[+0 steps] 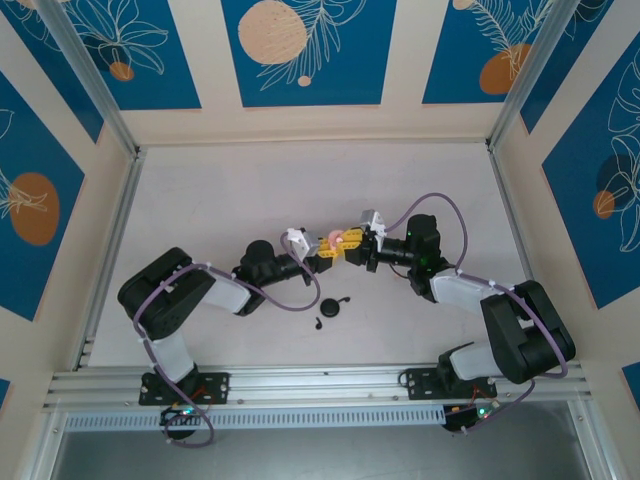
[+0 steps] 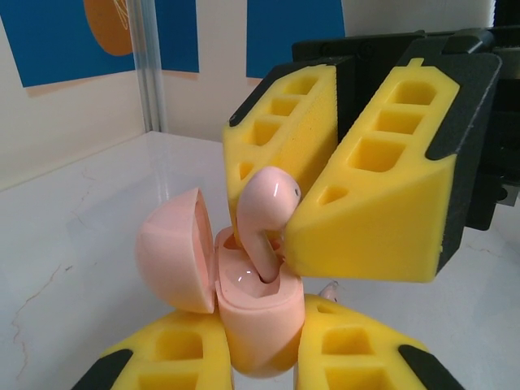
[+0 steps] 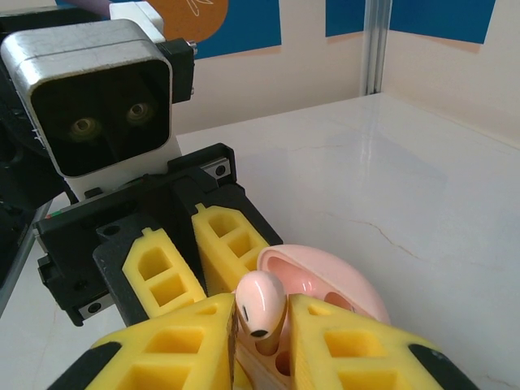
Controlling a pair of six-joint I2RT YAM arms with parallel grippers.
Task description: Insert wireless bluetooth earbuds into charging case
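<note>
While open table (image 1: 250, 190) spreads beyond, both arms reach inward and meet: left gripper (image 2: 256, 357) clamps case (image 2: 252, 313); right gripper (image 3: 262, 325) narrow around bud (image 3: 260, 302), grip unclear.

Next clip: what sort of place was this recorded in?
Probably a purpose-built robot test booth, not a home or workshop: a white tabletop boxed in by walls with blue leaf-print panels, and an aluminium rail along the near edge where the left arm and right arm are bolted.

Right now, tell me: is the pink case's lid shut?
No, the lid of the pink case is swung open, a pink earbud standing inside.
</note>
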